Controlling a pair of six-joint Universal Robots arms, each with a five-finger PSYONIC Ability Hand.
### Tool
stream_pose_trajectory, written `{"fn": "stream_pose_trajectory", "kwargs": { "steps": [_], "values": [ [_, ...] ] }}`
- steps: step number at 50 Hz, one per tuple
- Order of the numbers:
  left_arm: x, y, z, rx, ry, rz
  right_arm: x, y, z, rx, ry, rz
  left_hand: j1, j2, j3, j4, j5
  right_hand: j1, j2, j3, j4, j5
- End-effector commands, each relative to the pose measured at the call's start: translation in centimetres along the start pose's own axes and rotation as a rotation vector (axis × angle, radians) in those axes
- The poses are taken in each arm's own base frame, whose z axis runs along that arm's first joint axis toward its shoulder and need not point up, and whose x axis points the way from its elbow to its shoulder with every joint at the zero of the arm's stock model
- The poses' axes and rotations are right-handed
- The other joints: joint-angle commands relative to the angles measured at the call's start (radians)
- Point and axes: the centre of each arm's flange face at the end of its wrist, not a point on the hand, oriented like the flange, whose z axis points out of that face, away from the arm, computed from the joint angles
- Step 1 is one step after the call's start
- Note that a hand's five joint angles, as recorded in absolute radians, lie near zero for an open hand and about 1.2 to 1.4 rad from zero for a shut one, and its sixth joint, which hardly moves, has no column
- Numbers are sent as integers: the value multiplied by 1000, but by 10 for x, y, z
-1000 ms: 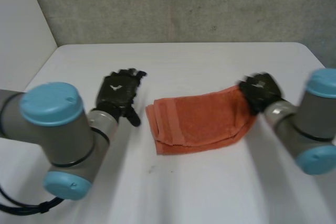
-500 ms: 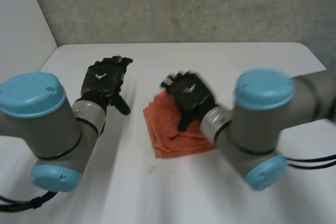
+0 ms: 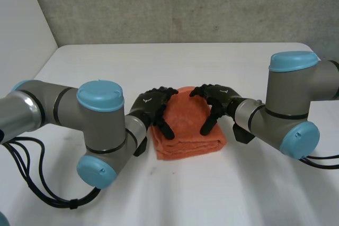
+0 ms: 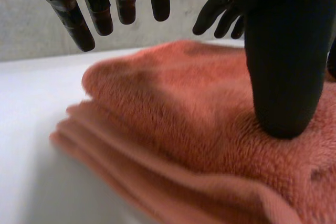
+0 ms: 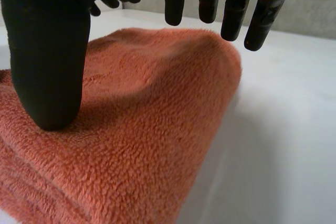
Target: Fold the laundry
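One towel (image 3: 186, 126) under both hands (image 3: 150, 103) (image 3: 220, 97)

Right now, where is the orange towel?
In the head view the folded orange towel lies mid-table between the left hand and right hand, touched by both.

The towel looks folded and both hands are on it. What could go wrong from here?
1. Both thumbs press into the top layer of the orange towel; if the left hand or right hand slides away sideways, it may drag that layer and open the fold.
2. The hands face each other closely above the towel, so their fingers could collide.
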Motion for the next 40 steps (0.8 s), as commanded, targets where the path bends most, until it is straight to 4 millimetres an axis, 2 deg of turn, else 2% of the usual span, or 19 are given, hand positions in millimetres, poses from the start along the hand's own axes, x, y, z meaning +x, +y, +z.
{"fn": "stream_pose_trajectory", "kwargs": {
  "steps": [1, 8, 11, 13, 15, 16, 18, 19, 20, 21, 22, 23, 24, 25, 26, 27, 29, 32, 40],
  "values": [
    [-15, 12, -4, -73, -93, 11, 3, 10, 13, -44, -18, 6, 19, 26, 26, 27, -11, -37, -49, -42, -59, -69],
    [-15, 10, -9, -92, -101, 13, 2, 13, 15, -62, -19, -49, 8, 14, 14, 15, -23, -37, -49, -42, -59, -69],
    [-10, -6, -14, -52, -91, 14, -4, 1, 8, -34, -26, -80, 5, 11, 11, 12, -26, -37, -49, -42, -59, -69],
    [-7, -18, -18, -19, -82, 14, -10, -23, -8, 29, -27, -95, 2, 8, 8, 9, -29, -37, -49, -42, -59, -69],
    [-1, -41, -27, 43, -66, 12, -13, -36, -17, 63, -22, -98, -1, 5, 5, 6, -32, -37, -49, -42, -59, -69],
    [-1, -42, -27, 44, -66, 12, -13, -36, -17, 63, -22, -98, -1, 5, 5, 6, -32, -37, -49, -42, -59, -69],
    [5, -70, -41, 121, -54, 10, -16, -60, -39, 138, 10, -80, -1, 5, 5, 6, -32, -37, -49, -42, -59, -69],
    [5, -70, -41, 121, -54, 10, -16, -60, -39, 138, 10, -80, -1, 5, 5, 6, -32, -37, -49, -42, -59, -69],
    [7, -86, -49, 165, -50, 8, -15, -73, -49, 191, 43, -67, -2, 4, 5, 5, -33, -37, -49, -42, -59, -69],
    [7, -86, -49, 166, -50, 8, -14, -85, -59, 249, 75, -63, -2, 4, 5, 5, -33, -37, -49, -42, -59, -69],
    [9, -100, -58, 205, -47, 7, -14, -85, -59, 249, 75, -63, -2, 4, 5, 5, -33, -37, -49, -42, -59, -69],
    [8, -113, -66, 241, -52, 6, -14, -96, -70, 308, 112, -65, -2, 4, 5, 5, -33, -37, -49, -42, -59, -69],
    [8, -113, -66, 241, -52, 6, -13, -109, -84, 374, 159, -79, -2, 4, 5, 5, -33, -37, -49, -42, -59, -69],
    [1, -125, -74, 270, -74, 1, -13, -109, -84, 375, 159, -79, -2, 4, 5, 5, -33, -37, -49, -42, -59, -69],
    [-10, -137, -84, 301, -108, -4, -9, -120, -98, 433, 216, -85, -2, 4, 5, 5, -33, -37, -49, -42, -59, -69],
    [-10, -137, -84, 302, -109, -4, -2, -129, -112, 482, 280, -88, -2, 4, 5, 5, -33, -37, -49, -42, -59, -69],
    [-22, -155, -104, 345, -156, -10, 5, -135, -124, 523, 336, -102, -2, 4, 5, 5, -33, -37, -49, -42, -59, -69],
    [-29, -166, -122, 365, -184, -14, 15, -138, -139, 541, 427, -151, -2, 4, 5, 5, -33, -37, -49, -42, -59, -69],
    [-42, -178, -141, 380, -239, -21, 24, -125, -142, 474, 488, -222, -2, 4, 5, 5, -33, -37, -49, -42, -59, -69]
  ]
}}
